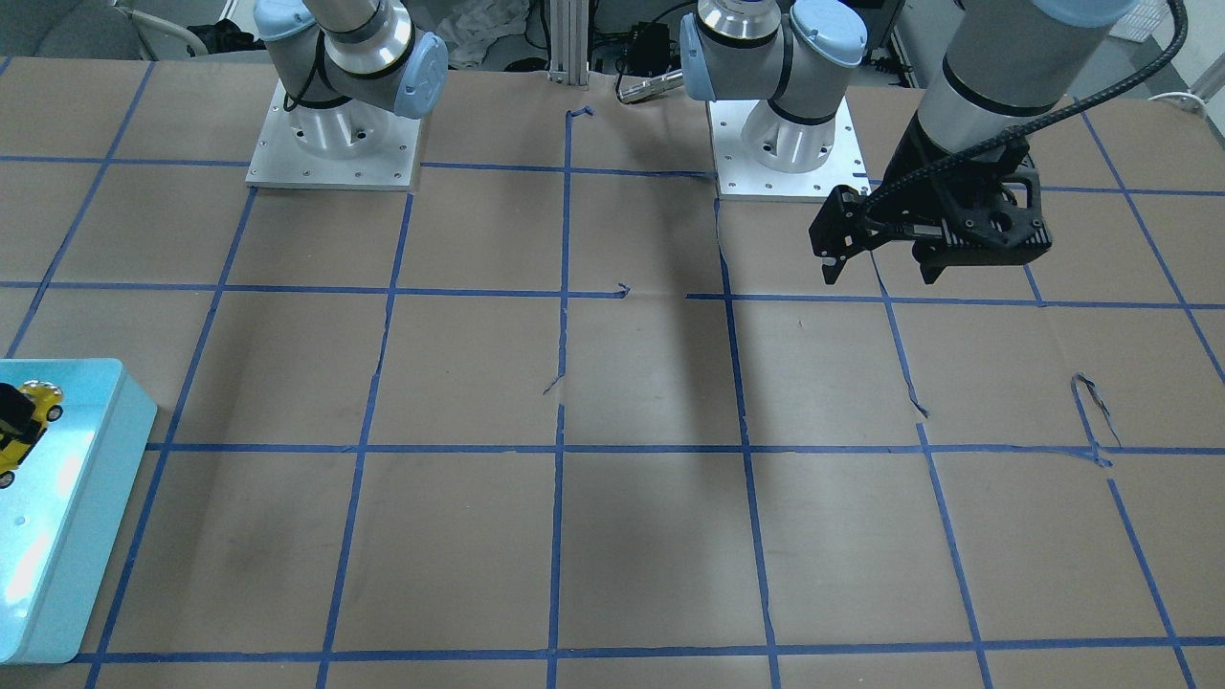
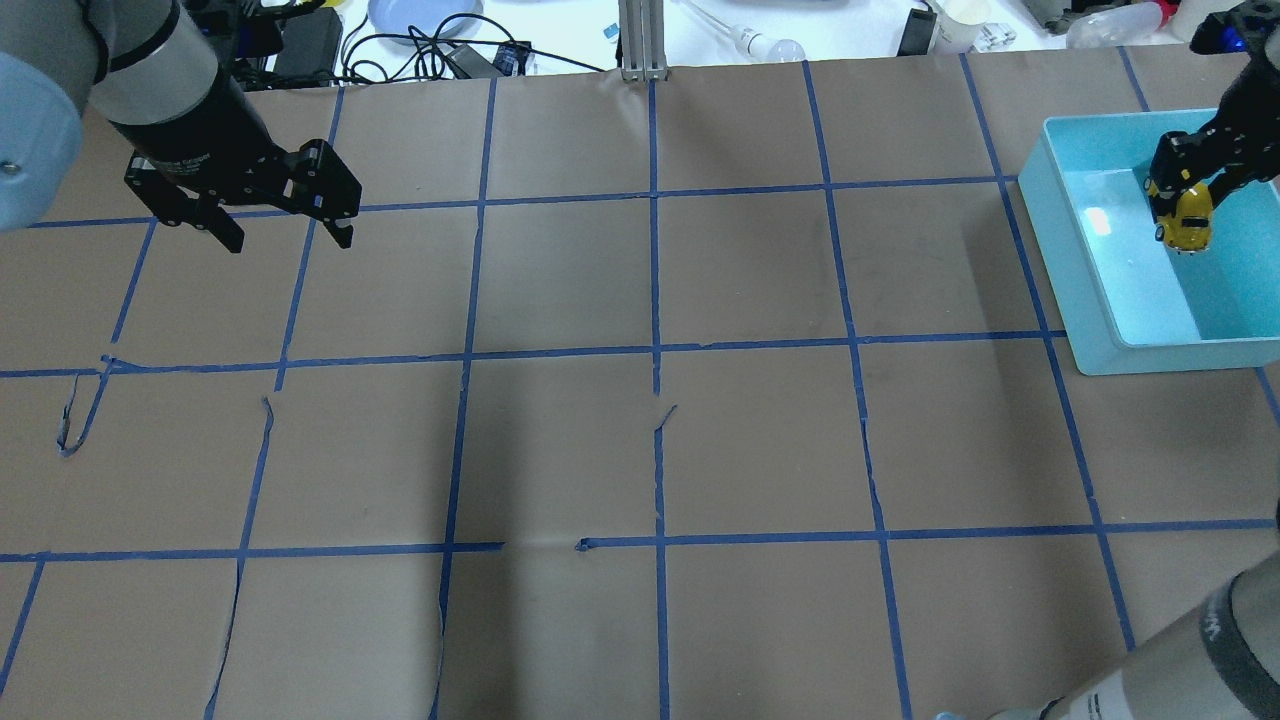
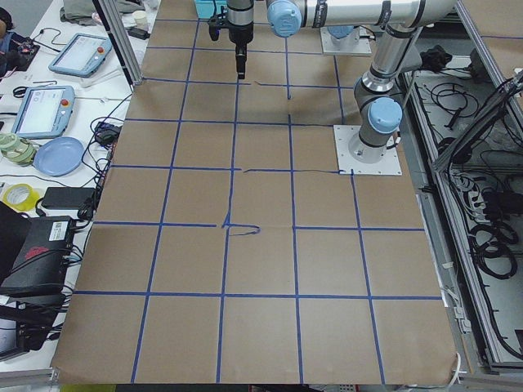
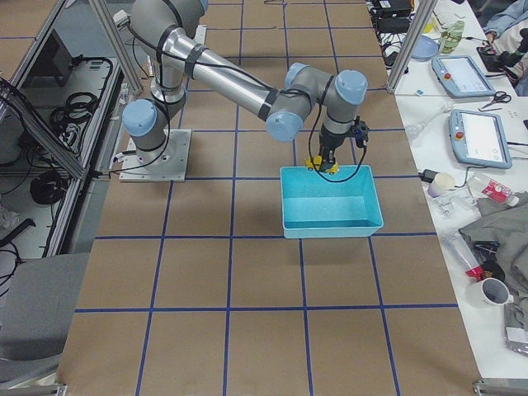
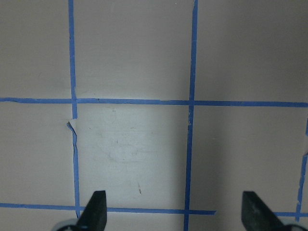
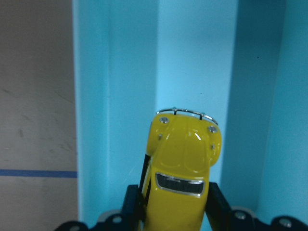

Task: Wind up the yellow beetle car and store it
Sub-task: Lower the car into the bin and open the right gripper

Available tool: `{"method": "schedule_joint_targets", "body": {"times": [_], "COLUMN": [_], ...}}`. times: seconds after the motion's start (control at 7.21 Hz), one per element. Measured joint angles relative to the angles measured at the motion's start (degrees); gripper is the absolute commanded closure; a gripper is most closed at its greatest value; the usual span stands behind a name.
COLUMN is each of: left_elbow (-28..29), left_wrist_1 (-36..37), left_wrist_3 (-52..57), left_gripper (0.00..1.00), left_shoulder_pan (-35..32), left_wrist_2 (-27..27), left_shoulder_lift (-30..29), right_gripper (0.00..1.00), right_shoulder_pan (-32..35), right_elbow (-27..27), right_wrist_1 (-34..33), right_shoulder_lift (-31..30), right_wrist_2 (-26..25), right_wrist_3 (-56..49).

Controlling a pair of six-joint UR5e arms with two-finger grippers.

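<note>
The yellow beetle car (image 6: 183, 163) is gripped between my right gripper's (image 6: 175, 207) fingers, nose pointing away from the wrist. It hangs inside the outline of the light blue bin (image 2: 1090, 260), close to one of its walls. The overhead view shows the car (image 2: 1188, 220) under the right gripper (image 2: 1180, 195); the front view shows the car (image 1: 21, 426) at the far left edge. It does not touch the bin floor. My left gripper (image 2: 290, 240) is open and empty above the brown paper, as the left wrist view (image 5: 175, 211) also shows.
The table is covered with brown paper marked by a blue tape grid (image 2: 655, 350). The bin (image 4: 330, 223) stands on the table on my right. The two arm bases (image 1: 333, 144) (image 1: 787, 153) sit at the robot's edge. Cables and clutter lie beyond the far edge (image 2: 420, 30).
</note>
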Motion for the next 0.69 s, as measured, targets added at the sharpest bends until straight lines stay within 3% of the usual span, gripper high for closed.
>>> {"method": "schedule_joint_targets", "body": {"times": [0.42, 0.69], "left_elbow": [0.0, 0.0], "left_wrist_1": [0.1, 0.2], "left_wrist_3": [0.0, 0.0], "left_gripper": [0.0, 0.0], "left_shoulder_pan": [0.0, 0.0], "left_wrist_2": [-0.1, -0.1], "left_shoulder_lift": [-0.1, -0.1], "right_gripper": [0.71, 0.4], "right_shoulder_pan": [-2.9, -2.9], "right_elbow": [0.4, 0.5], "right_wrist_1": [-7.3, -10.5], "right_shoulder_lift": [6.6, 10.1], "right_wrist_2": [0.3, 0.7], "right_wrist_3": [-5.4, -5.4]}}
